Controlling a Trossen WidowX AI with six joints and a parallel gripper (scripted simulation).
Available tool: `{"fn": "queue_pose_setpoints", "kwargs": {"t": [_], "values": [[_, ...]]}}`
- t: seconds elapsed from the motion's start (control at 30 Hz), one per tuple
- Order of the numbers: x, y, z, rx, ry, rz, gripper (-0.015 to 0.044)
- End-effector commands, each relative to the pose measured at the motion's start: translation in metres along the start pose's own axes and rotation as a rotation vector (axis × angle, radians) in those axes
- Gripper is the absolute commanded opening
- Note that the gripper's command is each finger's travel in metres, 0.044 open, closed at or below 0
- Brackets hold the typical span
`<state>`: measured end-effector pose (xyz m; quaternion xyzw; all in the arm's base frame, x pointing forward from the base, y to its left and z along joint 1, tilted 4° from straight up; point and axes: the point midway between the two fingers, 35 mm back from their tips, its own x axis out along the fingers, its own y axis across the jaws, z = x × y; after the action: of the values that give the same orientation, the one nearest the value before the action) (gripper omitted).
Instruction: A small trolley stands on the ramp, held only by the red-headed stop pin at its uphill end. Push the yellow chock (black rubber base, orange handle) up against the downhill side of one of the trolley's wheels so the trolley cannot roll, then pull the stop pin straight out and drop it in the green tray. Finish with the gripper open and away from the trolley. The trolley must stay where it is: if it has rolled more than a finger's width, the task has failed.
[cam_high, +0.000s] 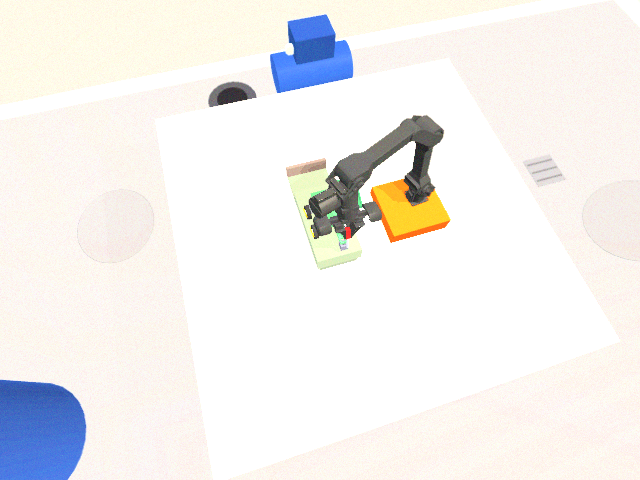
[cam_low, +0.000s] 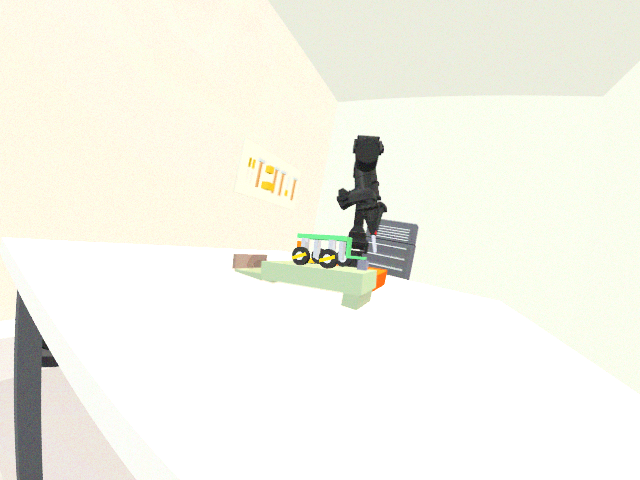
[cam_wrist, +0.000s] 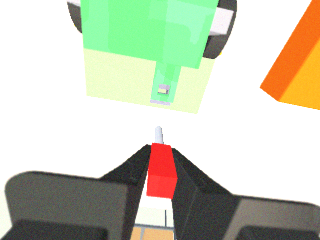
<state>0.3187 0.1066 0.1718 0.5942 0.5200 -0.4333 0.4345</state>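
1. Overhead, the dark arm (cam_high: 382, 147) reaches from its orange base block (cam_high: 431, 219) across to the pale green ramp (cam_high: 330, 255), which sits on a white table (cam_high: 361, 330).
2. Seen from the wrist, the gripper (cam_wrist: 161, 165) is clamped on the red head of the stop pin (cam_wrist: 162, 170), one black finger (cam_wrist: 127, 167) on each side.
3. The pin's pale metal tip (cam_wrist: 158, 133) points towards the ramp and hangs apart from it, clear of the small grey socket (cam_wrist: 163, 90) at the uphill end.
4. A green trolley (cam_low: 323, 238) stands on the ramp in the side view, its black wheels with yellow hubs (cam_low: 300, 255) resting on the slope.
5. Whether the chock touches a wheel cannot be told from these views.
6. A small brown block (cam_low: 249, 259) lies at the ramp's low end.
7. Behind the arm stands a grey slatted panel (cam_low: 395, 248), and a tool poster (cam_low: 268, 178) hangs on the wall.
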Motion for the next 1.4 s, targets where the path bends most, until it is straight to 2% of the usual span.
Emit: {"fn": "queue_pose_setpoints", "kwargs": {"t": [0.0,0.8,1.0,1.37], "values": [[0.002,0.0,-0.002,0.005,-0.002,-0.002,0.0],[0.005,-0.081,-0.003,0.006,-0.002,-0.008,0.0],[0.005,-0.082,0.003,0.006,-0.003,-0.009,0.0],[0.001,-0.078,0.044,0.006,-0.007,-0.008,0.0]]}}
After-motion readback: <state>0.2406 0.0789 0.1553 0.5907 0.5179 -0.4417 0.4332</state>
